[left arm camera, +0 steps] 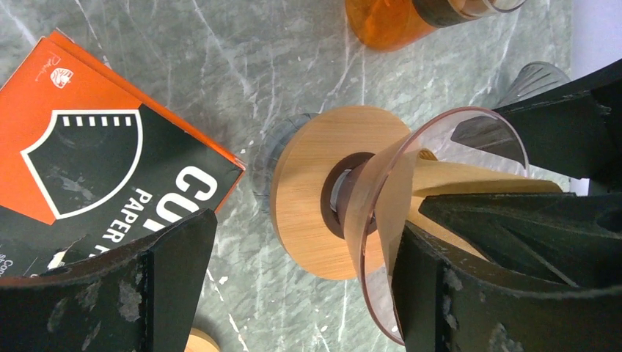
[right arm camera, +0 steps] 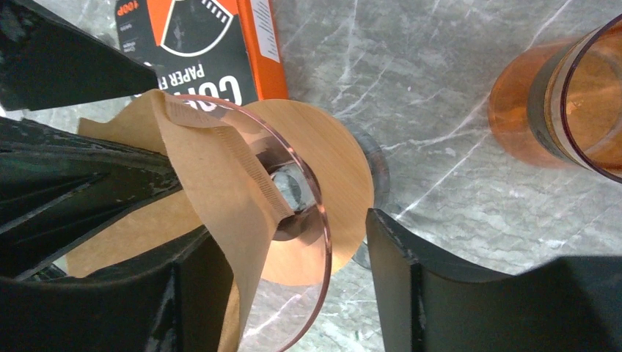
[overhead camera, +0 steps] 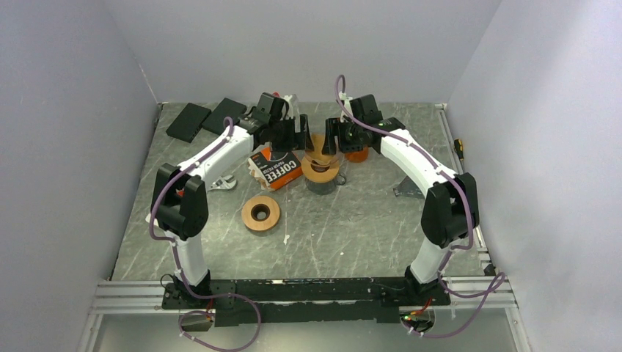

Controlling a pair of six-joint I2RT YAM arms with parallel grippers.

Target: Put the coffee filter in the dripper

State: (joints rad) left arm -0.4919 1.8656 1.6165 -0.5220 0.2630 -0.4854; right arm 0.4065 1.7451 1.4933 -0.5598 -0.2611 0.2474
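the brown paper coffee filter point(right arm camera: 213, 176) sits inside the clear cone of the dripper point(left arm camera: 308, 198). its narrow end reaches down to the cone's neck, and one folded edge stands up above the rim. the dripper's round wooden collar rests on a dark glass server point(overhead camera: 320, 186) near the middle of the table point(overhead camera: 352, 227).

the right gripper point(right arm camera: 293, 235) hangs at the cone with its fingers spread. the rim and the filter's raised edge lie between them, and the paper is close against one finger but not squeezed. the left gripper point(left arm camera: 301, 227) faces it from the other side, its fingers also spread wide. one finger is beside the cone's rim and the other is over the orange and black filter box point(left arm camera: 95, 161), which lies flat just left of the dripper.

an orange tumbler point(right arm camera: 557, 110) stands just beyond the dripper on the right. nearer the arms' bases, a second wooden ring point(overhead camera: 261, 213) lies apart on the table.
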